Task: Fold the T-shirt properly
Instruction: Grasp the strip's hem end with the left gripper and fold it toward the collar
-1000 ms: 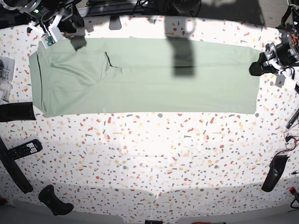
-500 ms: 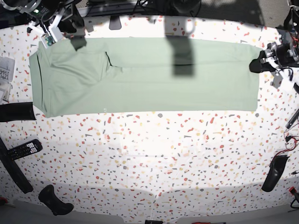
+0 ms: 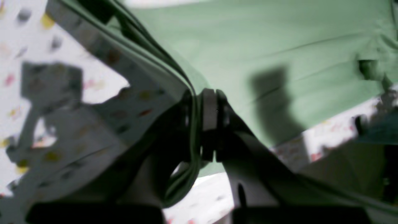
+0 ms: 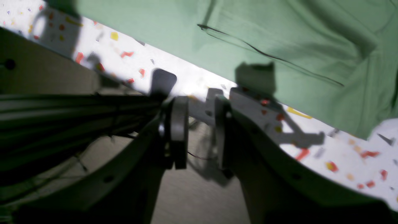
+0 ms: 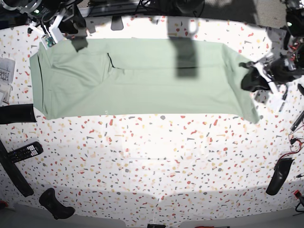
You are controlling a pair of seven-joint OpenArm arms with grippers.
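White speckled terrazzo covers the bench, where a black remote control lies near the front left edge and a printed paper sheet sits further back on the same side. Beyond them the large pale mint-green fabric T-shirt lies spread flat across the far half. At its right end the left gripper has its fingers clamped on the lifted, bunched hem, while at the far left corner the right gripper hangs off the bench edge, fingers narrowly parted and empty.

No text, brand, number or sign can be read in any view. Printed marks are seen on the paper sheet at the table's edge, but too small to be made out.
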